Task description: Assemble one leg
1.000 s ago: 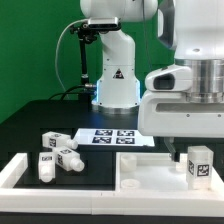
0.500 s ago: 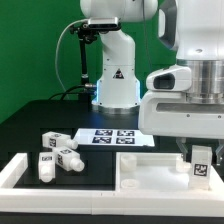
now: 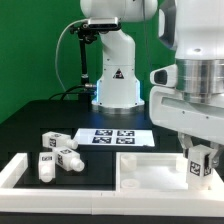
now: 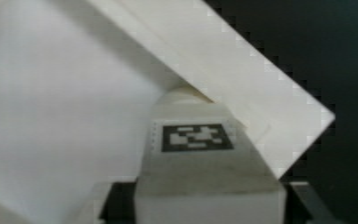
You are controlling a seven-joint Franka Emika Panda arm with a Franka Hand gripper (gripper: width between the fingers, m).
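Gripper point(image 3: 199, 163) pinching 1 leg point(image 3: 198, 166) upright, seating it at corner of white panel point(image 3: 150, 172). Judged: mid-insertion, tightening under way. 3 spare legs point(image 3: 58, 158) lying unused.

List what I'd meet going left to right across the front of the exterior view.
Loose legs on the black table → marker board → wide flat white panel → the leg in the gripper.

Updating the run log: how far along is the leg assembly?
Done: the leg is picked and carried to the flat panel's corner. In hand: the gripper holds it upright there; whether it's seated can't be told. Left: finishing the tightening, release. Three spare legs lie loose.
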